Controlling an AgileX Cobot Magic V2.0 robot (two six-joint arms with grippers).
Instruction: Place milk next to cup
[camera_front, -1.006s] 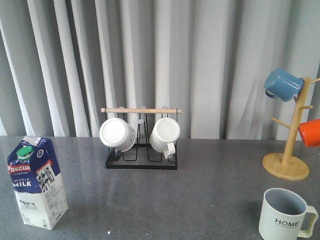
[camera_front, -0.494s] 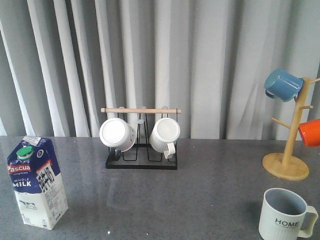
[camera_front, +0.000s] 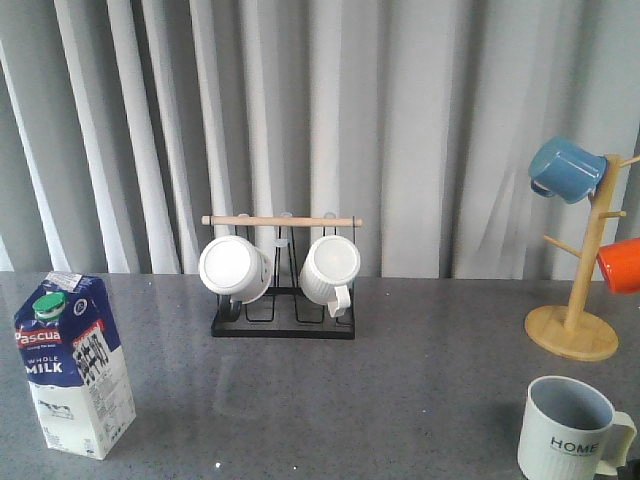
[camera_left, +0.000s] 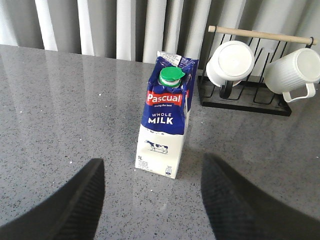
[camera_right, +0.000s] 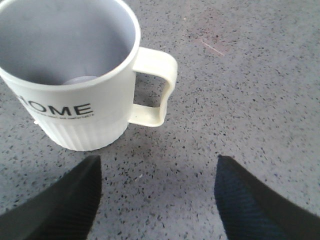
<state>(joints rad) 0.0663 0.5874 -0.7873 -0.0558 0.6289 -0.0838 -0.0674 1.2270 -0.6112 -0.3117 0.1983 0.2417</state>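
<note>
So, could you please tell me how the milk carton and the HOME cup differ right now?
The milk carton is taller than the HOME cup. The carton is boxy, blue over white, sealed with a green cap; the cup is round, ribbed, cream, open-topped with a handle. The carton stands far left, the cup far right. Both stand upright on the table.

You see the milk carton (camera_front: 73, 362) dark blue above and white below, with a green cap (camera_front: 50, 305), a red label and white lettering. The cup (camera_front: 572, 430) is pale cream, ribbed, grey-blue inside, lettered in black. Two white mugs (camera_front: 236, 268) hang on a black wire rack (camera_front: 283, 325). A blue mug (camera_front: 566, 169) and an orange mug (camera_front: 621, 264) hang on a light wooden tree (camera_front: 575, 320). The table (camera_front: 400, 380) is speckled grey, the curtain (camera_front: 420, 120) pale grey.
</note>
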